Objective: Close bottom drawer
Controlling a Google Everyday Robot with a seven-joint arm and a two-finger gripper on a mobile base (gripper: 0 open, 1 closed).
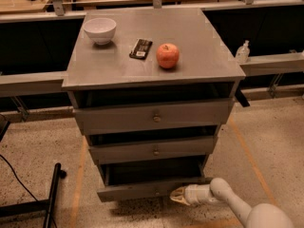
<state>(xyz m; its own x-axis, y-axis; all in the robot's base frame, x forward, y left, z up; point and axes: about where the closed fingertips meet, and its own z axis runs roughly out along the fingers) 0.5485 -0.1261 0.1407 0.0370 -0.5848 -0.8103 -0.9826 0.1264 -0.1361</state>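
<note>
The bottom drawer (pixel 137 191) is the lowest of the grey cabinet's three drawers and stands pulled out, its flat grey front tilted a little, with dark space above it. My gripper (pixel 176 195) sits low at the right part of that drawer front, its tip against or very near the front, with the white arm (pixel 228 201) reaching in from the lower right. The middle drawer (pixel 154 150) and the top drawer (pixel 154 117) above are both slightly open.
On the cabinet top (pixel 199 37) stand a white bowl (pixel 99 30), a dark flat packet (pixel 141 48) and a red apple (pixel 167 55). A black stand leg (pixel 51 196) lies on the floor at the left. A small bottle (pixel 242 51) stands on a ledge at the right.
</note>
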